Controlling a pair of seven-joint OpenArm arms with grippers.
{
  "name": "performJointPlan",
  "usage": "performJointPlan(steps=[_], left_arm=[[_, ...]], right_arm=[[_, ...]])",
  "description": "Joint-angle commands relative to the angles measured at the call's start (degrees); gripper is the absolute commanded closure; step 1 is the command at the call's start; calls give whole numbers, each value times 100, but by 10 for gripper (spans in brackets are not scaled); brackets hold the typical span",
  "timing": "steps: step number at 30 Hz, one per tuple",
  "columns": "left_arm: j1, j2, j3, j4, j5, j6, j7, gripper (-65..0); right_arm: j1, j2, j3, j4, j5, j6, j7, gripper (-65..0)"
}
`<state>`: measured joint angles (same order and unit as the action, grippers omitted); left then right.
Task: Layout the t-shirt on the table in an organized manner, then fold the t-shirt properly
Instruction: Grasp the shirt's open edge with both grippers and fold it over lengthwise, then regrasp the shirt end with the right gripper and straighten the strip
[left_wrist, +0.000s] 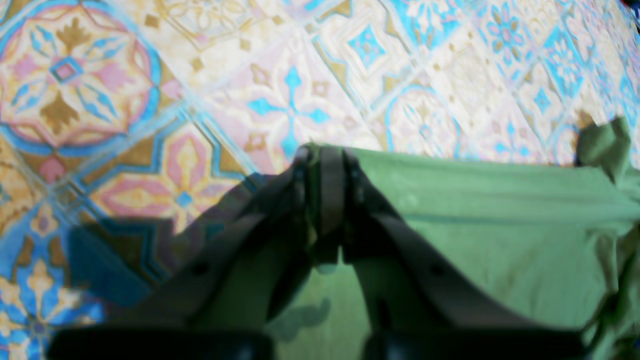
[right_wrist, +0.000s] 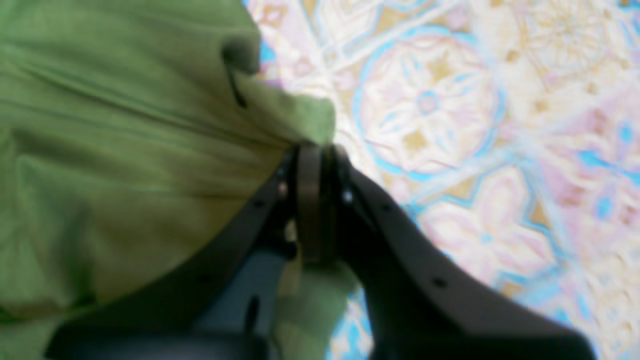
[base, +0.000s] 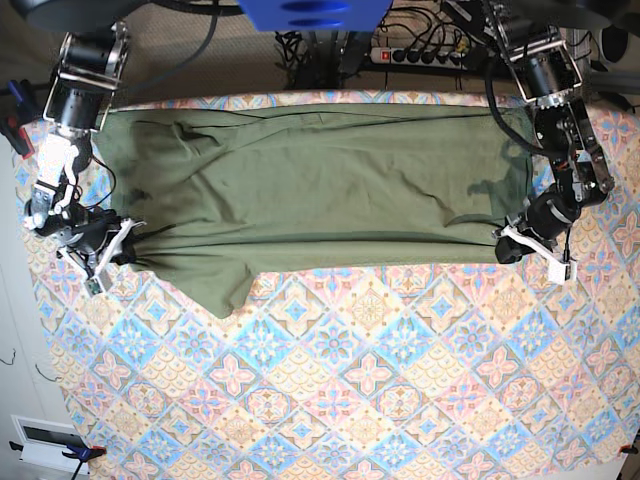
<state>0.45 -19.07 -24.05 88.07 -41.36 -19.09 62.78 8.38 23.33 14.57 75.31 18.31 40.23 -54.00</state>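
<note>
Patterned counter (base: 370, 390) in pastel blue, pink and cream diamonds, mostly bare toward the near side; cables and a white strip (base: 420, 55) beside the near left edge. Olive t-shirt (base: 310, 190) stretched flat along the far part, long axis left to right, one sleeve drooping toward the near left. Left gripper (left_wrist: 325, 170) clamped on the hem corner; right gripper (right_wrist: 312, 165) pinched on the opposite corner, both jaws closed on cloth.
</note>
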Motion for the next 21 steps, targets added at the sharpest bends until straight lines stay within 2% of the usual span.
performJointPlan(steps=[1, 8, 15, 21], left_arm=[[30, -137, -25, 199, -123, -3, -111, 0], [522, -251, -25, 296, -395, -3, -111, 0], [1138, -260, -43, 841, -457, -3, -111, 0], [1560, -269, -606, 1087, -457, -3, -67, 0]], right_arm=[[45, 150, 192, 271, 38, -23, -20, -33], [-860, 150, 763, 1441, 64, -23, -591, -33], [-1722, 150, 1185, 2091, 1277, -23, -723, -33], [-2091, 150, 1308, 2434, 1391, -23, -1119, -33]])
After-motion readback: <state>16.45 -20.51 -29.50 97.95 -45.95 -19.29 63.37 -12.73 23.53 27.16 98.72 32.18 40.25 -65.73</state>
